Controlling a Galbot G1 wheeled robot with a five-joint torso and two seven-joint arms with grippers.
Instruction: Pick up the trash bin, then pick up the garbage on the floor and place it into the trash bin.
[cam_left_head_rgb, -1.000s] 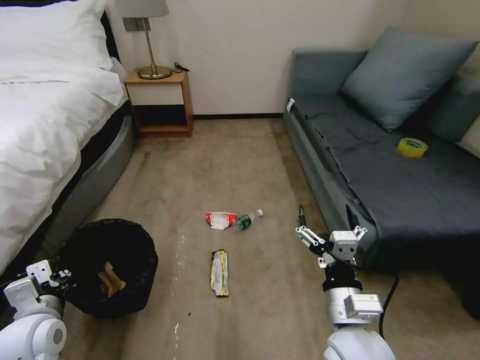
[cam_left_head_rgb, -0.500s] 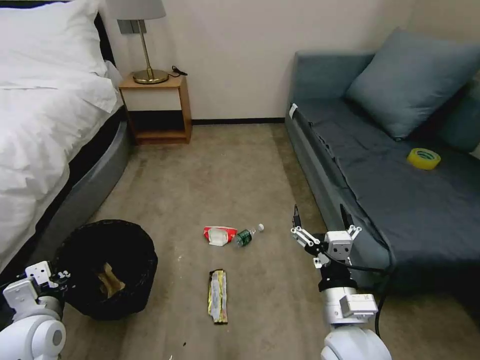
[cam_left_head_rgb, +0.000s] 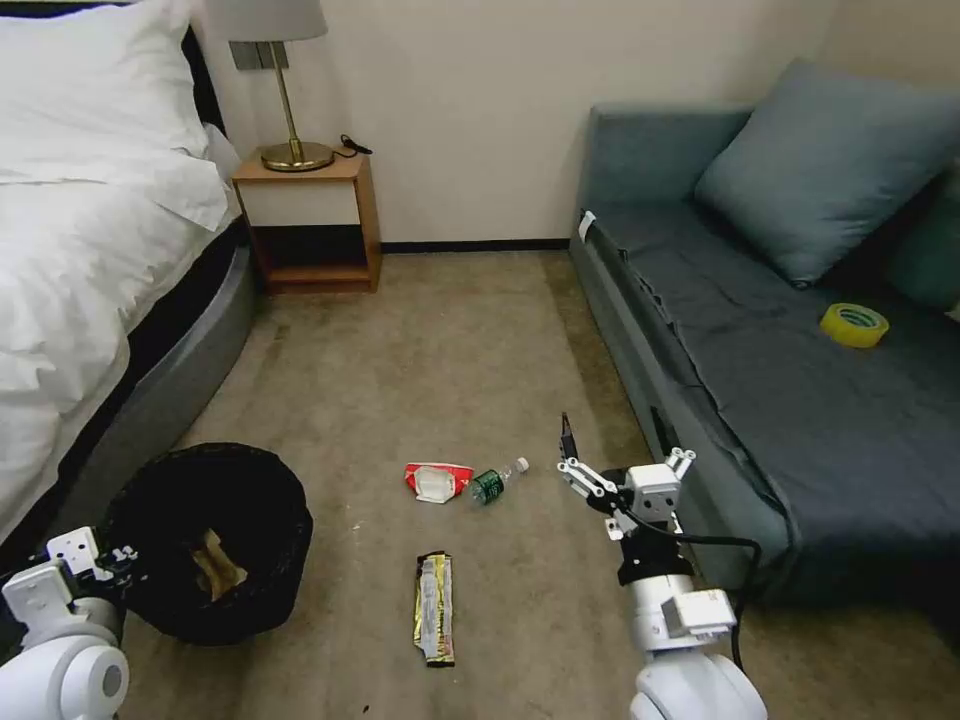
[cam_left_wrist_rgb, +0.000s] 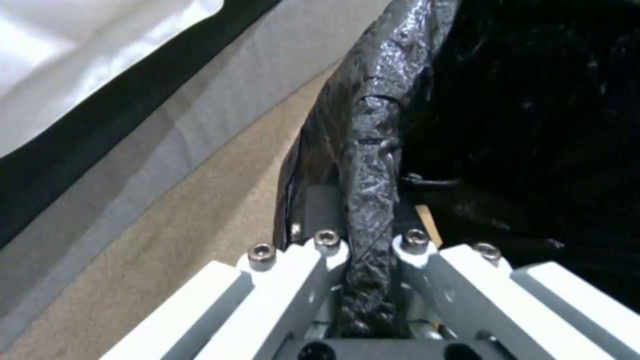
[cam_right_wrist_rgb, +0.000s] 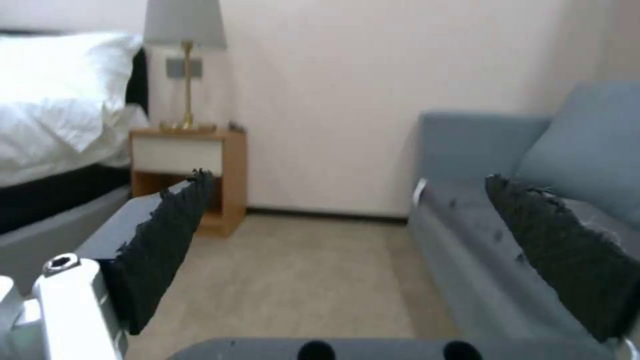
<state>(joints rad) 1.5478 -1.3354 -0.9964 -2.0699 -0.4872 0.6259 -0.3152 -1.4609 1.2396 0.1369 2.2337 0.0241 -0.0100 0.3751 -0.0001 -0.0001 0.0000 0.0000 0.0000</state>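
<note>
The trash bin, lined with a black bag, is held up off the carpet beside the bed, with a brown crumpled paper lying inside it. The left gripper is pinching the bin's bag-covered rim on the side nearest the bed. The right gripper is hovering well to the right of the bin, near the sofa, its fingers spread wide with nothing between them. Right of the bin, the gold-yellow wrapper is lying closest; farther on, the red-and-white packet and the small green bottle are lying side by side.
</note>
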